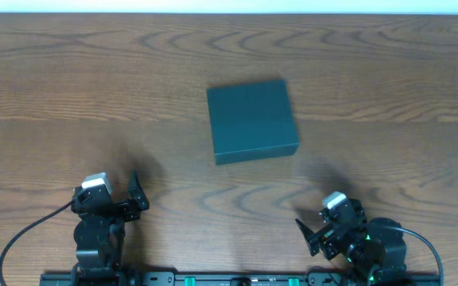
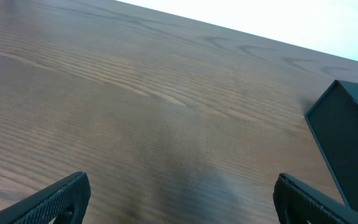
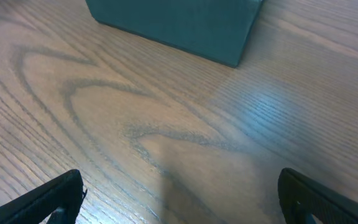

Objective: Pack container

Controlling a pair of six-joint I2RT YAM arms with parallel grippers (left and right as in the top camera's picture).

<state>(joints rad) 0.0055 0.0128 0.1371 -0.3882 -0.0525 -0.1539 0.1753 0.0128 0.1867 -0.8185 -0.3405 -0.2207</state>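
Observation:
The container (image 1: 252,121) is a dark green square box with its lid shut, standing on the wooden table at the middle. Part of it shows at the right edge of the left wrist view (image 2: 350,140) and at the top of the right wrist view (image 3: 179,23). My left gripper (image 1: 133,200) is open and empty at the near left, well short of the box; its jaws show in the left wrist view (image 2: 179,196). My right gripper (image 1: 312,230) is open and empty at the near right, below the box; its jaws show in the right wrist view (image 3: 180,196). No snack packets are in view.
The wooden table (image 1: 94,87) stretches to a pale far edge at the top. A black cable (image 1: 22,238) loops from the left arm's base, and another runs by the right base (image 1: 424,238).

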